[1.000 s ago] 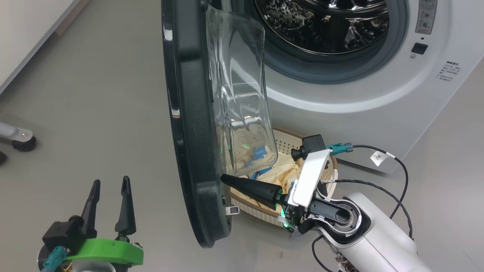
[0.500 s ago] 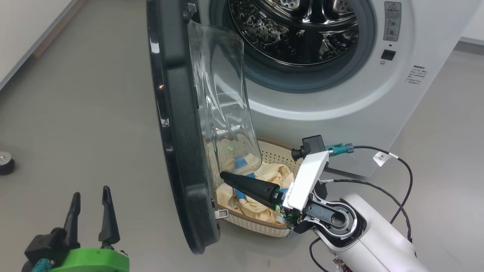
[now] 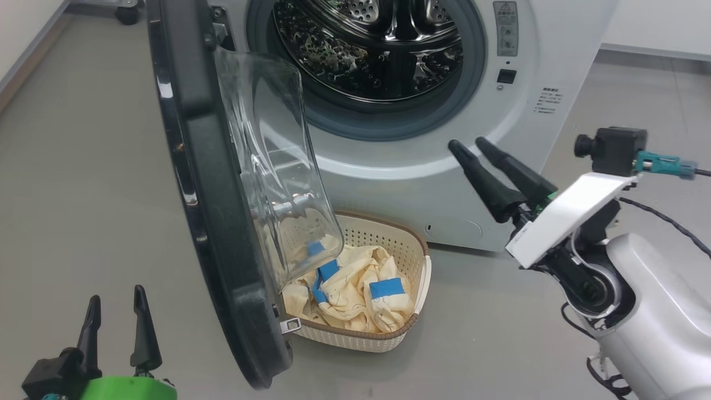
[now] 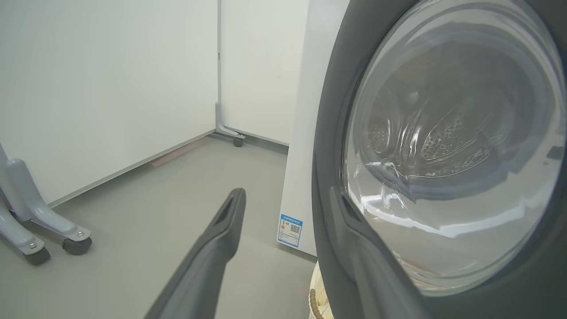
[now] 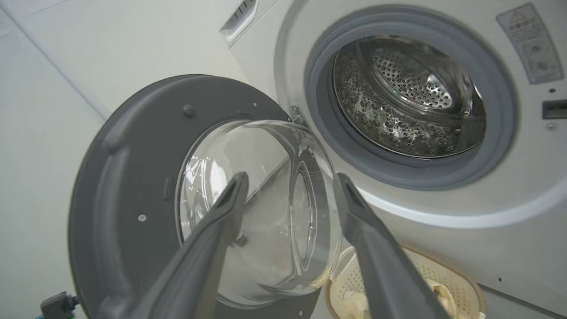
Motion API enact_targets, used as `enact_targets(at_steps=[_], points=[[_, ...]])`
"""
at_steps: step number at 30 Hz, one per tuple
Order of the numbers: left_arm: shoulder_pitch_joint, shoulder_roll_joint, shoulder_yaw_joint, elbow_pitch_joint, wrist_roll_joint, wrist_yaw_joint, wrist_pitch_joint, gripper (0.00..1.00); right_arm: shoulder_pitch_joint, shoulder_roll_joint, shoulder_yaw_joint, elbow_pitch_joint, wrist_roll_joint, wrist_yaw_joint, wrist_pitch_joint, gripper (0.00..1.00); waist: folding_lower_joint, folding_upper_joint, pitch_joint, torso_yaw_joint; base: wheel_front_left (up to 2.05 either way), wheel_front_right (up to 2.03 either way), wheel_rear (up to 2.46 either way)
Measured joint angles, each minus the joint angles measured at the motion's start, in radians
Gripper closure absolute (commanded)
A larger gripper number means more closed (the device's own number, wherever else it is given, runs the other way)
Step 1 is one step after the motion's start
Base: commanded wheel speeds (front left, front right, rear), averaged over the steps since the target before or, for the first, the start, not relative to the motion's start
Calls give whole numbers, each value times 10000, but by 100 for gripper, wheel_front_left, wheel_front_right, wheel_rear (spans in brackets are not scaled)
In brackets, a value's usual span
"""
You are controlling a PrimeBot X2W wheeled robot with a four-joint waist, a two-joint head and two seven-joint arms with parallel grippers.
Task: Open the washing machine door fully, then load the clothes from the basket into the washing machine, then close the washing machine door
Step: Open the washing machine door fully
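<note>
Clothes (image 3: 355, 289): soft, light, limp, heaped in basket (image 3: 397, 236); probably best pinched at a raised fold. Left tool (image 3: 116, 297) and right tool (image 3: 466, 145): both spread, empty.

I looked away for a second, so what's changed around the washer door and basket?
The right gripper lifted from the lower edge of the door, over the basket, up and to the right, and its fingers opened; it holds nothing. The head camera shifted too. The clothes stay in the basket, the door stays open, and the left gripper stays open, low.
</note>
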Motion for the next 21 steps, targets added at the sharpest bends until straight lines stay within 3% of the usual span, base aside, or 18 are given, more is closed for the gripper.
enact_targets(at_steps=[6,12,21], points=[[131,2,163,-81,54,-6,0,0,678,-1009,-71,391,-2031,2,-2268,0,0,0,41,-451,0,0,0],[133,0,161,-107,54,-23,0,0,1742,-1407,-934,1273,-3076,-12,-4268,0,0,0,14,-668,0,0,0],[267,2,259,-151,178,-98,0,0,2764,-1379,-1197,1946,-4422,-761,-4140,0,0,0,-30,-975,0,0,0]])
